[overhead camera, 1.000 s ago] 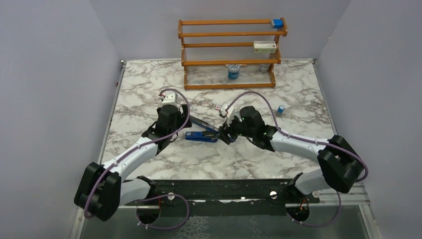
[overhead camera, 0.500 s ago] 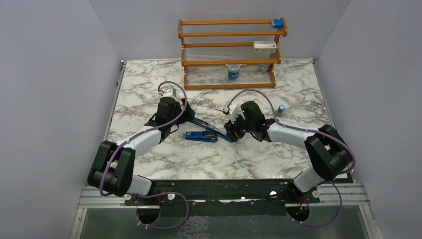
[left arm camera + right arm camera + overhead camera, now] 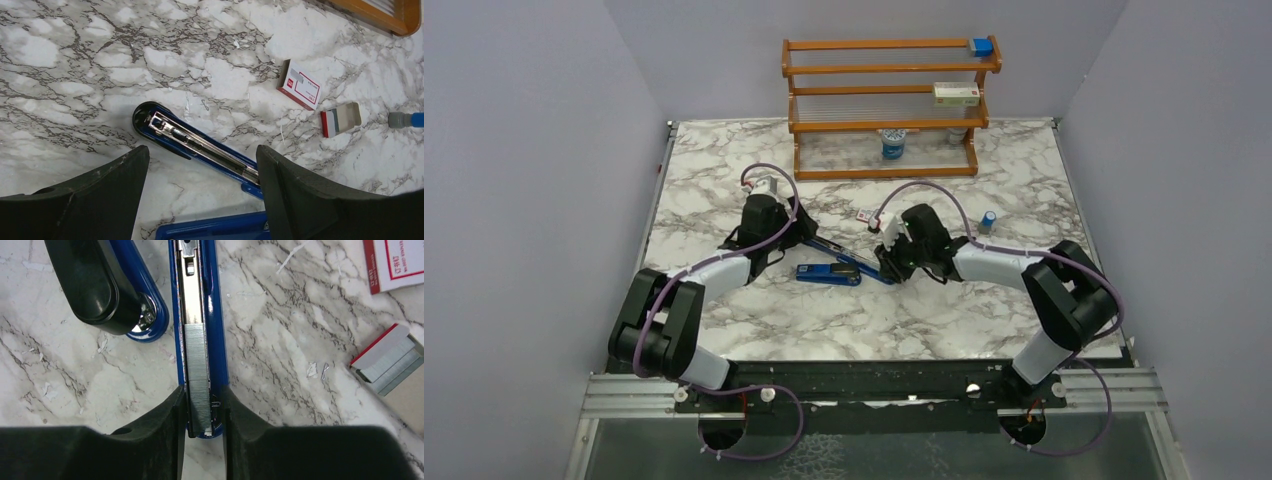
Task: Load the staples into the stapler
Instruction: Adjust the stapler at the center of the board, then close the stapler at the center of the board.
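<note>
Silver-grey staples [image 3: 198, 370] sit right between the fingers of the right hand [image 3: 204, 396], so start there. That hand is closed down to a slim gap around the strip's near end. One finger looks like it's touching it and the other shows a sliver of space, so honestly I can't tell if it's pinching or just loose around it.

The strip lies inside the metal channel of the stapler [image 3: 219, 325], which is swung open flat on the desk [image 3: 300, 315]. From the right wrist camera, channel and strip both run straight 12-to-6, dead in line with the hand, with bare channel ahead towards 12. My guess is the next bit is just a slide along that line, and the right hand is the one placed for it.

A second stapler, black on blue, sits off at 10 o'clock. Out at 1 o'clock there's a pink-and-white box [image 3: 397, 262], and at 3 an open tray [image 3: 395, 362] of spare strips.

The left hand [image 3: 201, 152] is spread wide, holding nothing, hovering above the channel's other end.
</note>
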You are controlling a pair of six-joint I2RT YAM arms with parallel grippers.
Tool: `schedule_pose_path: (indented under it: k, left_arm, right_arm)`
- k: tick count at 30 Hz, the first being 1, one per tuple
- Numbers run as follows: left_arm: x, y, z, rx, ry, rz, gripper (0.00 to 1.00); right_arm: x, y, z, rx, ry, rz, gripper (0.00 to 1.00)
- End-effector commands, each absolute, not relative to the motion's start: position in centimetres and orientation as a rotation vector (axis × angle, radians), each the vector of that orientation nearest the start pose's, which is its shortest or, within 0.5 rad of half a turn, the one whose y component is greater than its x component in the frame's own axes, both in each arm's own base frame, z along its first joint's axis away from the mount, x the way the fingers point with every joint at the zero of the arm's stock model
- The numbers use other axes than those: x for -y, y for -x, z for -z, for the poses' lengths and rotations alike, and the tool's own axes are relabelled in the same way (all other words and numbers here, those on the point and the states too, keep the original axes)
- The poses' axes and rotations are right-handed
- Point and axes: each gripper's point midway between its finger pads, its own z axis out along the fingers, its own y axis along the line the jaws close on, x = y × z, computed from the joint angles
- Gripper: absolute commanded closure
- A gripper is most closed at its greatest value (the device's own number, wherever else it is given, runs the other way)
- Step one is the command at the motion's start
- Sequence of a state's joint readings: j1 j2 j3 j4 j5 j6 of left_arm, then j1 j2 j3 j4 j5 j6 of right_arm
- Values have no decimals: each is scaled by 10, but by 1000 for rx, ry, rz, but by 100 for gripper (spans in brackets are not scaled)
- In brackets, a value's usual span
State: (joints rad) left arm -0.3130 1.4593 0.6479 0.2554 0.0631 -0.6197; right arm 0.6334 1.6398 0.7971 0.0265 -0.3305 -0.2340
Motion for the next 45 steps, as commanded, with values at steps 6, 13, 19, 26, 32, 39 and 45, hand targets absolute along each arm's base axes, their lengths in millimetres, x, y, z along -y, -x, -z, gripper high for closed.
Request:
schedule_pose_path:
  k: [6,13,19,26,32,39,45]
  left_arm:
    - [158,-382,-91,-2102,363,722,18]
    - [163,-392,-80,-2097,418,816,17]
    - [169,-393,-68,-2070,564,914,18]
    - [162,-397,-51,-1998,702,932,20]
    - [170,-404,-43,-1937,774,1044,20]
    - [169,-408,-38,-1858,845,1109,26]
    - [151,-422,-42,-1820,784,1007,38]
  right_arm:
    - [-287,-299,-39,-2084,1156,-637,96]
    - [-316,-328,-39,-2058,1146,-688,99]
    - [-339,-336,-44,-2045,1121,-804,99]
    - [-341,-329,-47,-2058,1075,-861,99]
    - [-340,-321,-39,-2077,1080,-889,99]
    - [-336,-323,-39,-2078,1091,-855,99]
    - [-331,-319,-33,-2097,1112,-838,99]
